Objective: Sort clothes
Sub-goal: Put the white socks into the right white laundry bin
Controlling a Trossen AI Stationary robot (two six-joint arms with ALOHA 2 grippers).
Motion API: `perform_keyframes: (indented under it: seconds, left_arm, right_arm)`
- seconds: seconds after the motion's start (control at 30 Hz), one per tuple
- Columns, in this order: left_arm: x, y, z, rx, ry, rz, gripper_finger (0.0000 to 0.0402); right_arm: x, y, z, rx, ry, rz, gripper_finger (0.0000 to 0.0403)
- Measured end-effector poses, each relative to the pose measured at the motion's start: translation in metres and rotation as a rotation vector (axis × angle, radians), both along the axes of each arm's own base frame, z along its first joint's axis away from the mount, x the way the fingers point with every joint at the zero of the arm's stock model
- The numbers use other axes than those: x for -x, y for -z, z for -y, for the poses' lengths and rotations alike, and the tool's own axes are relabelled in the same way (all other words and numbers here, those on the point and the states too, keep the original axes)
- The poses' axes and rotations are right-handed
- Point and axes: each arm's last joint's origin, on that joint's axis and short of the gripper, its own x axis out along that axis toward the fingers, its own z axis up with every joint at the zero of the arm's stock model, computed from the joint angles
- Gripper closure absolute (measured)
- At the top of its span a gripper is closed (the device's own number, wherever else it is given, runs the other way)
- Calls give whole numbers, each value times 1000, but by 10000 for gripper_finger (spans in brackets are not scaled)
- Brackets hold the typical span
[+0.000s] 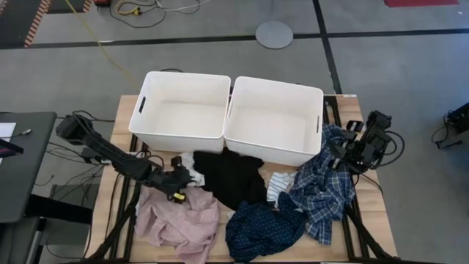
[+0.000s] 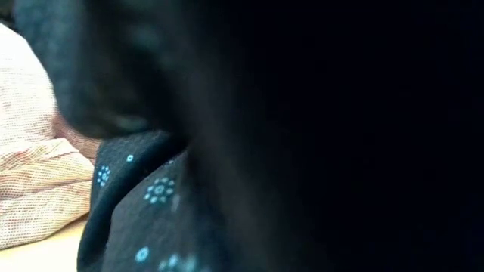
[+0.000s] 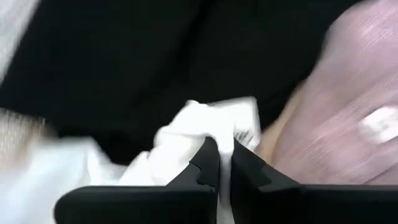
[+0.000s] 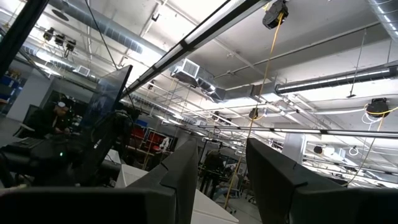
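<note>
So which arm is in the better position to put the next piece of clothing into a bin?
The left. The left gripper is already shut on the small white garment, between the black garment and the pink one. The right gripper waits open at the table's right edge, holding nothing.

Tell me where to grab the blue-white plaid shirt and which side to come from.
Take the plaid shirt at the bunched fold on its outer edge, nearest the right gripper, coming straight down from above. It lies crumpled and partly draped against the right bin, so a raised ridge probably gives the jaws more to pinch than flat cloth.
</note>
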Motion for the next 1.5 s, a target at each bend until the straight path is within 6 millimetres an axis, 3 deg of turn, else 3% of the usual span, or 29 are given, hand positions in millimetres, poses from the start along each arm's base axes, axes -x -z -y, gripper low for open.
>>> perform_keyframes:
  seconds: [0.23, 0.6, 0.93, 1.07, 1.27, 1.5]
  left_arm:
    - [-14, -38, 10, -62, 87, 36, 399]
    - [-16, -57, 16, -91, 118, 1, 400]
    - [-13, -96, 41, -94, 203, 47, 401]
    - [-9, -123, 52, -153, 223, 99, 401]
    - [-8, -178, 57, -309, 233, 214, 401]
    - [-4, -236, 52, -450, 190, 321, 401]
  right_arm:
    - [0, 0, 0, 5, 0, -4, 249]
    - [-1, 1, -2, 24, 0, -19, 249]
    - [-2, 2, -3, 37, 0, -29, 249]
    - [-2, 0, -2, 15, -11, -20, 249]
    - [-1, -1, -2, -206, -162, 61, 249]
    - [0, -3, -4, -196, -258, 134, 249]
